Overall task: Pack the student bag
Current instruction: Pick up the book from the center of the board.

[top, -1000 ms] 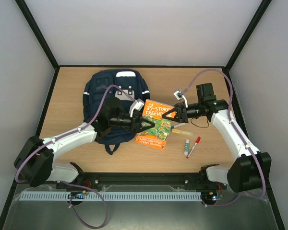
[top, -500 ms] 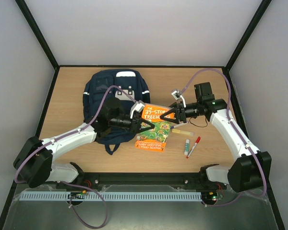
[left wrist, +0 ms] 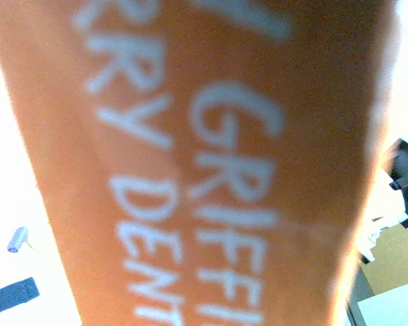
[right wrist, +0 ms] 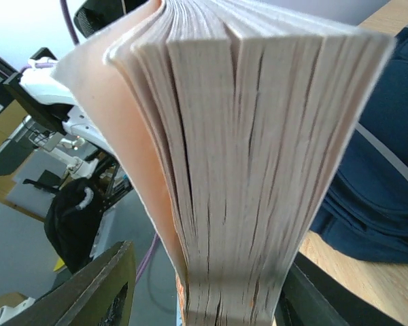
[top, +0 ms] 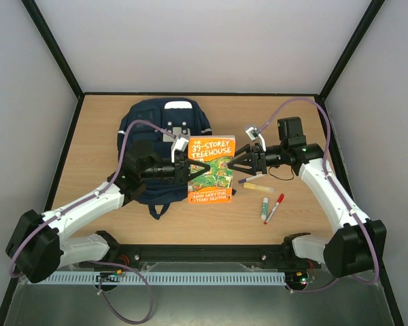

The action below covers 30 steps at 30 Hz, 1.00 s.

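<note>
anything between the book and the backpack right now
No loose object. The 39-Storey Treehouse book, gripped by the left gripper and right gripper, sits at the right edge of the navy backpack; only the left arm lies over the bag there. No opening shows.

The left arm (top: 88, 202) and right arm (top: 333, 193) have white shells between bulky black joints. A lilac cable (top: 126, 146) runs along each one. The left gripper (top: 202, 167) and right gripper (top: 232, 165) are black, with wedge-shaped fingers and a small white block on top. A green light (top: 303, 145) glows on the right arm.
</note>
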{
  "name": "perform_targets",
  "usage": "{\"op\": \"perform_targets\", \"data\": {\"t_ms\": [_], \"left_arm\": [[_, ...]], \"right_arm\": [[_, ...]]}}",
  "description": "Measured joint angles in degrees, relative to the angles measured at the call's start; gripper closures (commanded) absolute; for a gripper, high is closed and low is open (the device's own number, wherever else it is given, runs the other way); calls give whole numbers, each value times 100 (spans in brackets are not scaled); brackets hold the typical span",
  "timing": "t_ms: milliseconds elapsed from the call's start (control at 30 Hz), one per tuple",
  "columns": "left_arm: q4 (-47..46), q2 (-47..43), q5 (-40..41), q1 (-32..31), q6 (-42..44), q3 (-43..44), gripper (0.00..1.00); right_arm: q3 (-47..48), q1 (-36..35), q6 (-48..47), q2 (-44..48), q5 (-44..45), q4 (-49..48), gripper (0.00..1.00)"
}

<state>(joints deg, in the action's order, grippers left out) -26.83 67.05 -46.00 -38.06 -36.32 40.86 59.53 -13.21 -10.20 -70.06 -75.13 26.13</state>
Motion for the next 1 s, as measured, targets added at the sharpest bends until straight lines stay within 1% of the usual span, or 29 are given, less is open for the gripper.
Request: {"op": "perform_targets", "data": {"t_ms": [200, 267, 433, 567, 600, 633, 667, 733, 767, 800, 867, 933, 1000], "left_arm": [[-264, 79, -50, 0, -199, -74, 98], [-332, 118, -63, 0, -278, -81, 98], [-431, 162, -46, 0, -374, -81, 98], [-485, 245, -24, 0, -402, -81, 98], [-507, 275, -20, 0, -407, -81, 96], [-522, 297, -7, 0, -411, -81, 92], [-520, 317, 0, 0, -409, -76, 85], [-470, 345, 55, 0, -380, -68, 66], [-439, 356, 87, 0, -358, -57, 57], [-365, 365, 181, 0, -321, -33, 50], [-96, 391, 472, 0, -197, 42, 41], [256, 402, 772, 13, -66, 109, 35], [695, 402, 1139, 37, 101, 212, 30]], "right_arm": [[-2, 2, 42, -17, -168, -59, 44], [-4, 0, 44, -46, -177, -74, 46], [-85, 2, 136, -96, -197, -162, 59], [-98, 4, 205, -105, -181, -212, 74], [-101, 7, 232, -105, -157, -227, 78], [-109, 13, 273, -109, -125, -251, 83], [-122, 17, 299, -116, -94, -278, 87], [-133, 28, 369, -129, -26, -321, 96], [-136, 35, 400, -131, -2, -343, 98], [-142, 37, 433, -136, 24, -369, 99], [-142, 52, 503, -136, 142, -411, 99], [-166, 79, 584, -136, 365, -466, 99], [-219, 238, 667, -136, 533, -560, 99]]}}
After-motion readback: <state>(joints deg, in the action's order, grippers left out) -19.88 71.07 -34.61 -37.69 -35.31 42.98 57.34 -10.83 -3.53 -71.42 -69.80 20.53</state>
